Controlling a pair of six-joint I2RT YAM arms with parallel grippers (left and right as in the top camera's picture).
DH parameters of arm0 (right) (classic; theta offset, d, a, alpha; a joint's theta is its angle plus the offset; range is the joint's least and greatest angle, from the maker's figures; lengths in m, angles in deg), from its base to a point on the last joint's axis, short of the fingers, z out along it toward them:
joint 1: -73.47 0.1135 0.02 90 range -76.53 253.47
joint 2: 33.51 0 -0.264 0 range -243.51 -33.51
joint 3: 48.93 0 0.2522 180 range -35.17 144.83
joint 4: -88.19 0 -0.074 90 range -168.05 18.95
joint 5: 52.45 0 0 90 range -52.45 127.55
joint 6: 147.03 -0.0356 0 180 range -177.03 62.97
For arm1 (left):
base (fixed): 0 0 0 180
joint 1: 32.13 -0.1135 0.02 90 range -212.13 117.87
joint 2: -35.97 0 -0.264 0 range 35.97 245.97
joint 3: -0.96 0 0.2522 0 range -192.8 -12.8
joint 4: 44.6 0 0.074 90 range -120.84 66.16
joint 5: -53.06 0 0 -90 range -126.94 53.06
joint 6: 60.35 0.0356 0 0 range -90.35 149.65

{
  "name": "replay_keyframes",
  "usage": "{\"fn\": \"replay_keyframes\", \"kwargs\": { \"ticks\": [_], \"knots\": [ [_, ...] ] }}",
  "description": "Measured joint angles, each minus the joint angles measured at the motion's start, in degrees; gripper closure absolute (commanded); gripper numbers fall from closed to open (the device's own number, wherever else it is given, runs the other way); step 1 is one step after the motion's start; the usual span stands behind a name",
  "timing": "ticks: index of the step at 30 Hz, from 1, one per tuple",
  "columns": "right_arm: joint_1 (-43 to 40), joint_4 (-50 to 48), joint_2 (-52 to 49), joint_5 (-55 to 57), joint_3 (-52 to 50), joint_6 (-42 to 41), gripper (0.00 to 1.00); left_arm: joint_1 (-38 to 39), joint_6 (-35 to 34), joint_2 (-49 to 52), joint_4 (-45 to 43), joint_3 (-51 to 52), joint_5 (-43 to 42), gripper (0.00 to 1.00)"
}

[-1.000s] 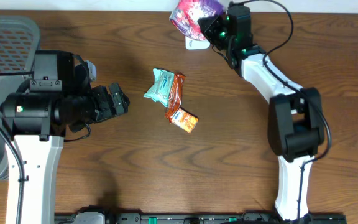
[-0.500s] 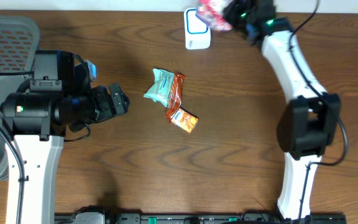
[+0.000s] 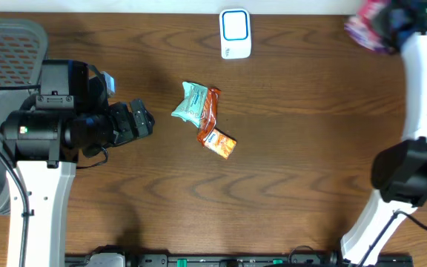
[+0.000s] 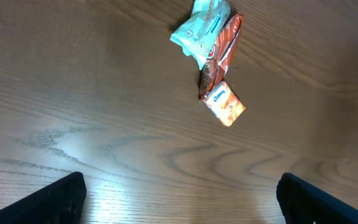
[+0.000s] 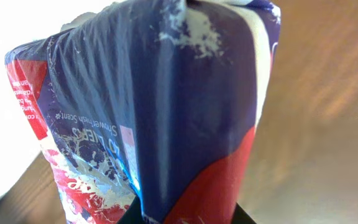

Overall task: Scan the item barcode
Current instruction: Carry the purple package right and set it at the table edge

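- The right gripper [image 3: 388, 21] is pressed together on a purple, red and white pouch [image 3: 368, 30]. It holds the pouch at the far right corner of the counter [image 3: 310, 185].
- In the right wrist view the pouch fills about half the picture. Its crinkled foil is pinched from below, and only a dark sliver of the gripper shows at the bottom edge.
- There is small print on the pouch's side, but no barcode can be made out on the face turned to that camera.
- The white scanner [image 3: 235, 33] lies at the far edge of the counter near the middle, well apart from the pouch, with nothing over its window.
- The left gripper [image 3: 143, 121] is spread wide and holds nothing. It points at the middle of the counter.
- Three small snack packs lie there: a teal packet [image 3: 191, 101] touching an orange wrapper [image 3: 212, 107], and a small orange pack [image 3: 219, 142] just beside them.
- The step in hand looks like carrying the pouch, not presenting it, since it is nowhere near the scanner. Whether it has already been read cannot be told.
- If it has not, the next move is to swing the pouch left over the scanner and turn it so the barcode panel faces the window, with the foil held flat enough to read.
- If it has, the pouch wants setting down at the right, and one of the three packs is next.
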Motion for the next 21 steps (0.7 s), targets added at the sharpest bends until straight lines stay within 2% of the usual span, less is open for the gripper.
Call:
{"fn": "replay_keyframes", "kwargs": {
  "ticks": [2, 3, 5, 6, 8, 9, 12, 21],
  "knots": [
    [-3.65, -0.44, -0.85, 0.28, -1.18, 0.0, 0.98, 0.0, -0.02, 0.0, 0.0, 0.0, 0.0, 0.02],
    [-5.49, -1.07, -1.29, 0.31, -2.1, 0.0, 0.86, 0.0, 0.0, 0.0, 0.0, 0.0, 0.0, 0.02],
    [-7.98, -3.08, -1.86, -0.15, -3.65, 0.42, 0.49, 0.0, -0.02, 0.0, 0.0, 0.0, 0.0, 0.02],
    [-8.85, -4.24, -2.05, -0.7, -4.35, 0.94, 0.35, 0.0, 0.0, 0.0, 0.0, 0.0, 0.0, 0.02],
    [-10.4, -6.23, -2.25, -2.62, -5.86, 2.47, 0.13, 0.0, -0.02, 0.0, 0.0, 0.0, 0.0, 0.02],
    [-10.84, -6.56, -2.27, -3.32, -6.4, 2.84, 0.09, 0.0, 0.0, 0.0, 0.0, 0.0, 0.0, 0.02],
    [-11.39, -6.62, -2.27, -5.18, -7.65, 3.78, 0.06, 0.0, -0.02, 0.0, 0.0, 0.0, 0.0, 0.02],
    [-11.23, -6.19, -2.03, -23.87, -8.07, 9.05, 0.08, 0.0, -0.02, 0.0, 0.0, 0.0, 0.0, 0.02]
  ]
}}
